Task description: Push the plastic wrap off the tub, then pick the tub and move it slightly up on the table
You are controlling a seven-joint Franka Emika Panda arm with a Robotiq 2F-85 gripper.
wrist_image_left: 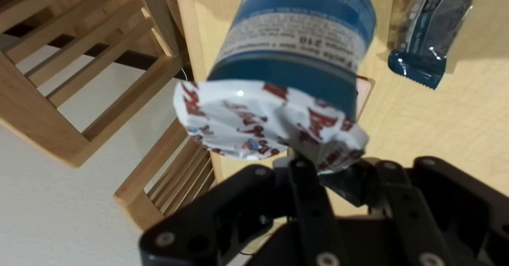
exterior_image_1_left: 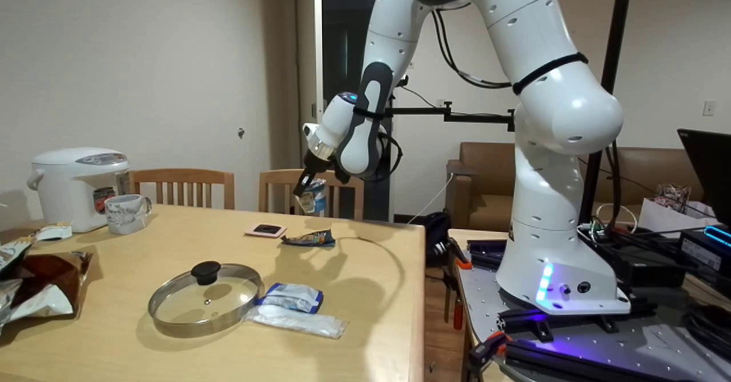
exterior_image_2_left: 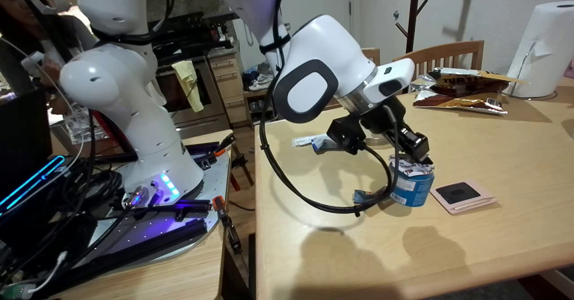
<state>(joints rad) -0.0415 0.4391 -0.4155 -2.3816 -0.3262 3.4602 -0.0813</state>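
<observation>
The tub (wrist_image_left: 290, 47) runs out past the top of the wrist view, its base cut off, and much of its print is blurred. The crumpled white cover (wrist_image_left: 238, 119) partly masks the tips of the pincer (exterior_image_2_left: 426, 158), which is drawn nearly together, pinching the cover's edge. The tub hangs above the desk (exterior_image_2_left: 515, 156), cover up, long axis leaning slightly off vertical.

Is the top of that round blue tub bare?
No: in the wrist view, a crinkled white cover with red print spreads over the top of the tub.
</observation>
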